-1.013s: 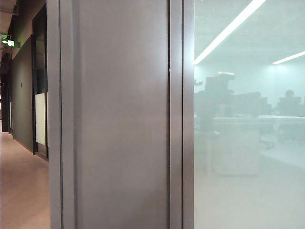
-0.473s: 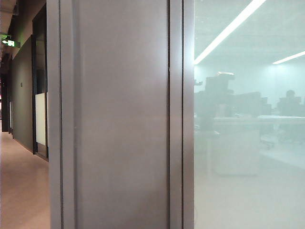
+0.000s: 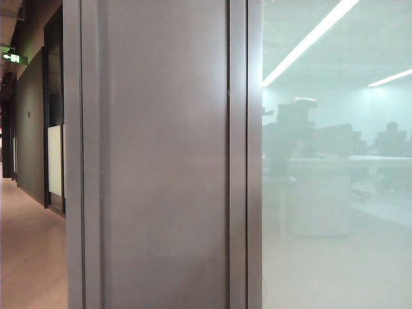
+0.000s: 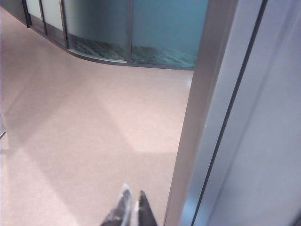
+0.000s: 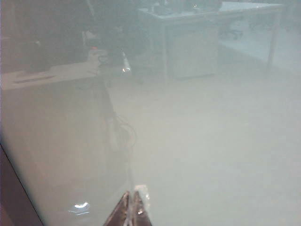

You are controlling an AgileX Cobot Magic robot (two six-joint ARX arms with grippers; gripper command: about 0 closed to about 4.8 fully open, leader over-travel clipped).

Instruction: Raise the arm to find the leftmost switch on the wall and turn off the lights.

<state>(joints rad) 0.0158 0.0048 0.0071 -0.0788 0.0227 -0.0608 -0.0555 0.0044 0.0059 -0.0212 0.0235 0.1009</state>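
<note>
The wall (image 3: 164, 161) is a broad matte grey panel between narrow grey strips and fills the middle of the exterior view. No switch shows on it in any view. A hazy dark silhouette of the arm (image 3: 291, 132) shows in the frosted glass (image 3: 335, 244) to the right. Long ceiling lights (image 3: 309, 38) glow bright there. My left gripper (image 4: 133, 193) is shut, its tips together above the beige floor, beside the wall's grey edge strip (image 4: 197, 141). The right gripper (image 5: 131, 194) is also shut and holds nothing, close to the frosted pane (image 5: 211, 141).
A corridor with a beige floor (image 3: 29, 251) runs along the left, with dark doors and a green exit sign (image 3: 13, 58). Behind the frosted glass are desks (image 5: 188, 42), monitors and a seated person (image 3: 391, 132). A curved glass partition (image 4: 117, 33) stands across the floor.
</note>
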